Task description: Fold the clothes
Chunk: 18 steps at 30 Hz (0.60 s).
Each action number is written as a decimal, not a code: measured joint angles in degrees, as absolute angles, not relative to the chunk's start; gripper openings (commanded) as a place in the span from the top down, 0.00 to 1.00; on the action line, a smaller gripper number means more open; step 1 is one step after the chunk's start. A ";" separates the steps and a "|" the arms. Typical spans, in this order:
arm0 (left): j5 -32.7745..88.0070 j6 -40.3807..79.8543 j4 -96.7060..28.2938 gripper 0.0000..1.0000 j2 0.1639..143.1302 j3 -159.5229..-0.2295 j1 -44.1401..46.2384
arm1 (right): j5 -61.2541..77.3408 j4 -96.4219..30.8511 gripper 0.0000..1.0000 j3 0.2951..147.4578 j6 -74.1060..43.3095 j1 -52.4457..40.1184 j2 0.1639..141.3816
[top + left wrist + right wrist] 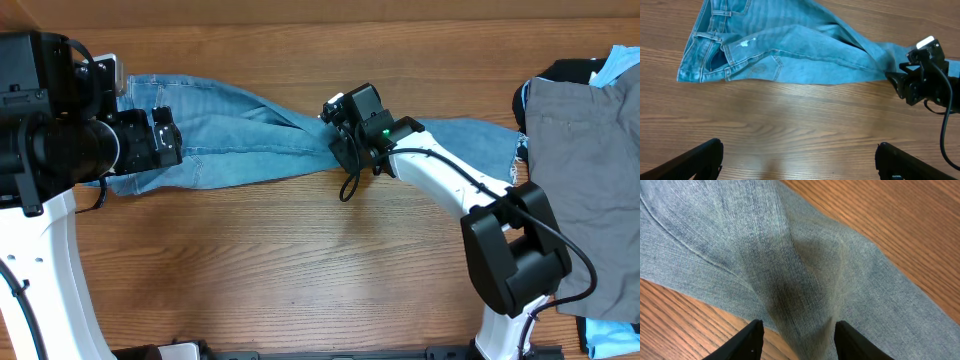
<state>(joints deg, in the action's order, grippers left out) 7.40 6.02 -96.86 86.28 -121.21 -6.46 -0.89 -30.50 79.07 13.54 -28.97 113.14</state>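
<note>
So, overhead: the jeans (240, 140) run long-ways left to right, with the right gripper (345, 152) on their twisted middle and the left gripper (165, 140) over the waist end (grey trousers (590, 170) piled far right, no containers). Left wrist: jaws spread wide, waistband (702, 55) ahead, untouched. Right wrist: fingers (747, 342) look to be part open around bunched denim.

Wooden table (250, 260), brown grain running lengthwise
</note>
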 measured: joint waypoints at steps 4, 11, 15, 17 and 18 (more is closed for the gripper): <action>7.40 6.02 -96.86 0.00 86.28 -121.21 -6.46 | -0.91 -30.28 0.51 79.07 13.54 -28.97 113.86; 7.40 6.02 -96.86 0.00 86.28 -121.21 -6.46 | -1.23 -30.22 0.51 79.07 13.56 -28.97 114.04; 7.40 6.02 -96.86 0.00 86.28 -121.21 -6.46 | -3.79 -28.23 0.54 79.07 13.54 -28.88 114.74; 7.40 6.02 -96.86 0.00 86.28 -121.21 -6.46 | -5.50 -27.92 0.54 79.07 13.58 -28.86 114.87; 7.40 6.02 -96.86 0.00 86.28 -121.21 -6.46 | -6.02 -27.90 0.54 79.07 13.58 -28.86 114.89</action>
